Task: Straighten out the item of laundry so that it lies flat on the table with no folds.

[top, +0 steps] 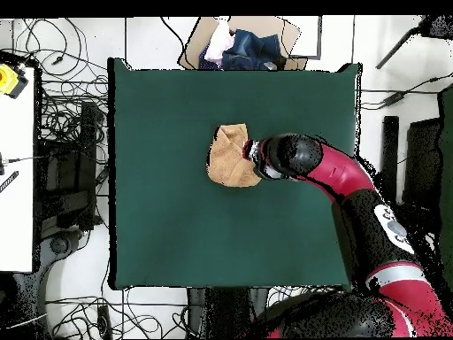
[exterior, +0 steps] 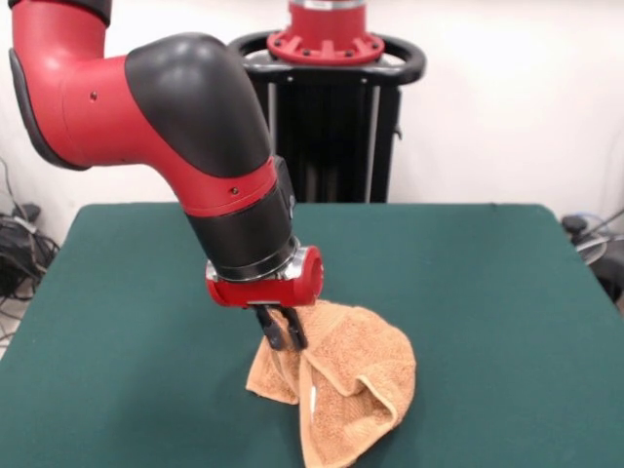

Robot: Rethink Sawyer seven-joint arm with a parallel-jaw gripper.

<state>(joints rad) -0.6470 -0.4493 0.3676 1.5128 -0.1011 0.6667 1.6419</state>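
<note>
Front view: black gripper [exterior: 283,331] pinches the crumpled orange-tan terry towel [exterior: 356,390] on the green felt table [exterior: 487,292]; a weak pinch could slip.

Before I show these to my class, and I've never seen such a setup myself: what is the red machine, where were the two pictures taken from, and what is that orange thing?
The red and black machine is a robot arm on a stand beside a table with a dark green top. One picture looks across the table toward the robot; the other looks straight down from above, where the same arm reaches in from the lower right.

The orange thing is a small towel, seen as a crumpled patch from above. It is bunched and folded over, not flat. The arm ends in a small hand, whose dark fingers look closed on the cloth's upper edge, lifting it into a peak while the rest lies on the table.

Beyond the table's edge, the overhead view shows cables on the floor and a box of clothes.
</note>
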